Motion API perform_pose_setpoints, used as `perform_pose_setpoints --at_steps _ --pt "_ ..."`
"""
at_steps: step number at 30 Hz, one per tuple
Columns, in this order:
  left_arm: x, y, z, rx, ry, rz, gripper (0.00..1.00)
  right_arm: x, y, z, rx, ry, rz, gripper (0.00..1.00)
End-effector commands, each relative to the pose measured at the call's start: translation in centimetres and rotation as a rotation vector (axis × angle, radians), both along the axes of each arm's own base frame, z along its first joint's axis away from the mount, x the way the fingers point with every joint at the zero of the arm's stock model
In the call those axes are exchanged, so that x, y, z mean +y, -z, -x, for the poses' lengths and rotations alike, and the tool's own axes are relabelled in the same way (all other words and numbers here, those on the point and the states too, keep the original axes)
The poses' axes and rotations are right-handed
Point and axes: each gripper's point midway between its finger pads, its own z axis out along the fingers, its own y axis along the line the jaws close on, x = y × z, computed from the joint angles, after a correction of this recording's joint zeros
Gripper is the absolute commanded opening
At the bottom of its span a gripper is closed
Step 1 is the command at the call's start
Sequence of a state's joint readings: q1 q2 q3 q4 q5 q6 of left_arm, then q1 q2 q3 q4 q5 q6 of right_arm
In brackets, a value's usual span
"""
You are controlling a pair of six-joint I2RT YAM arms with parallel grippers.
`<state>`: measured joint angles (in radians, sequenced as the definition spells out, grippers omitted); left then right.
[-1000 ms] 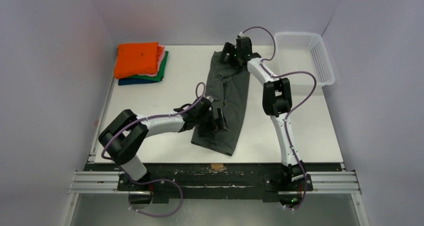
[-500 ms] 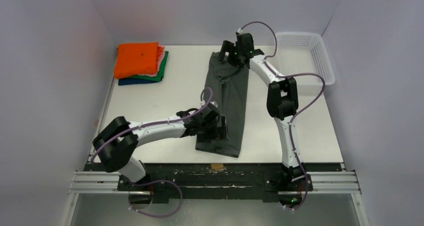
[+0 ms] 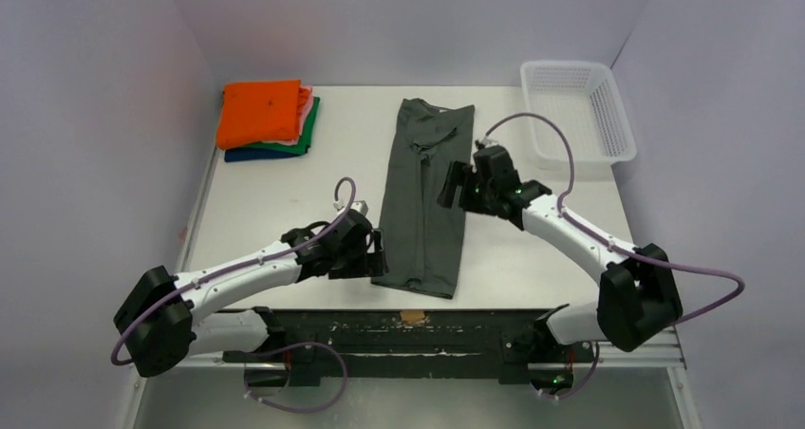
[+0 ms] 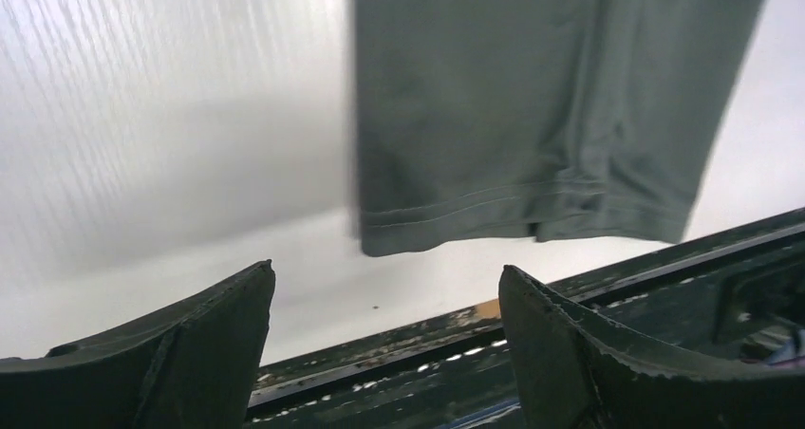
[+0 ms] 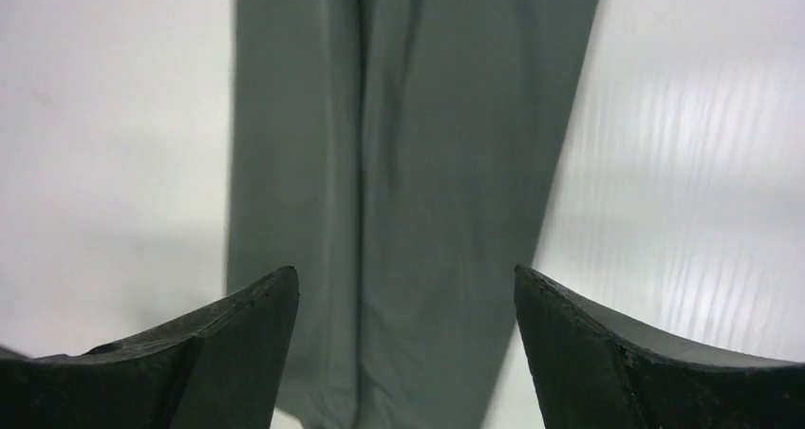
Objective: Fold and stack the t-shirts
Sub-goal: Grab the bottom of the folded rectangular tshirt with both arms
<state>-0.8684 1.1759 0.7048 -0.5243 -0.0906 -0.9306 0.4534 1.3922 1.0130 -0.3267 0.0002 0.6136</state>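
A dark charcoal-grey t-shirt (image 3: 425, 196) lies folded lengthwise into a long strip down the middle of the table; it also shows in the left wrist view (image 4: 532, 106) and in the right wrist view (image 5: 408, 163). A stack of folded shirts, orange (image 3: 259, 111) on top with pink, green (image 3: 306, 137) and dark blue below, sits at the far left. My left gripper (image 3: 378, 260) is open and empty, just left of the strip's near hem. My right gripper (image 3: 450, 186) is open and empty, beside the strip's right edge at mid length.
A white mesh basket (image 3: 577, 116) stands at the far right corner. The table's near edge with its dark metal rail (image 4: 608, 287) runs just below the shirt's hem.
Both grippers let go of the shirt and drew back. The right one came from the collar end toward mid table; the left one slid off the cloth to the left. The strip lies flatter.
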Motion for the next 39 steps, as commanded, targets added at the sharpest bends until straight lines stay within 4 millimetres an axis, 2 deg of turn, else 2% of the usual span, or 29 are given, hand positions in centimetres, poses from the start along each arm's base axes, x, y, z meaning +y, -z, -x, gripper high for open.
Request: perform_pose_setpoints --at_steps 1,4,7,10,12,15,18,21,22,24,25,28,30,33,36,39 --pt "0.1 2.0 1.0 0.037 0.062 -0.012 0.83 0.5 4.0 6.7 0.106 -0.033 0.037 0.8" --pt "-0.7 2.8 1.0 0.063 0.069 -0.001 0.77 0.5 6.2 11.1 0.181 -0.105 0.032 0.77" --pt "-1.4 3.7 1.1 0.094 0.08 0.012 0.67 1.8 7.9 15.5 0.278 -0.237 -0.03 0.72" --pt "-1.3 4.6 1.3 0.123 0.072 -0.007 0.57 2.4 9.4 18.5 0.351 -0.311 -0.03 0.68" --pt "-1.2 5.1 1.5 0.141 0.068 -0.019 0.5 2.3 10.3 19.5 0.381 -0.329 -0.01 0.67" --pt "-1.2 5.8 1.6 0.161 0.057 -0.03 0.42 2.5 11.3 20.5 0.416 -0.354 -0.016 0.65" --pt "-1.3 6.3 1.7 0.179 0.054 -0.042 0.29 3.0 12.2 21.0 0.437 -0.373 -0.038 0.6" --pt "-1.1 6.6 1.8 0.193 0.049 -0.051 0.06 2.9 12.9 21.3 0.455 -0.373 -0.028 0.47" --pt "-1.1 6.6 1.9 0.193 0.049 -0.052 0.0 2.8 13.0 21.3 0.453 -0.372 -0.026 0.36" --pt "-1.0 6.4 2.1 0.194 0.056 -0.049 0.0 2.5 13.1 21.6 0.461 -0.372 -0.021 0.16" --pt "-0.9 6.2 2.3 0.192 0.061 -0.047 0.0 2.3 13.1 21.9 0.471 -0.376 -0.016 0.1" --pt "0.2 5.8 3.3 0.184 0.059 -0.056 0.0 1.1 13.0 23.0 0.491 -0.383 0.018 0.0" --pt "0.4 5.5 4.1 0.168 0.071 -0.031 0.0 0.7 12.6 23.5 0.483 -0.4 0.015 0.0" --pt "-0.4 4.7 5.0 0.157 0.122 0.019 0.0 1.9 11.6 24.1 0.442 -0.467 -0.084 0.0" --pt "-1.3 3.5 4.7 0.126 0.157 0.052 0.0 3.0 10.5 23.9 0.401 -0.502 -0.141 0.0" --pt "-2.1 1.6 3.6 0.074 0.17 0.061 0.0 3.7 9.2 22.6 0.348 -0.494 -0.15 0.0"
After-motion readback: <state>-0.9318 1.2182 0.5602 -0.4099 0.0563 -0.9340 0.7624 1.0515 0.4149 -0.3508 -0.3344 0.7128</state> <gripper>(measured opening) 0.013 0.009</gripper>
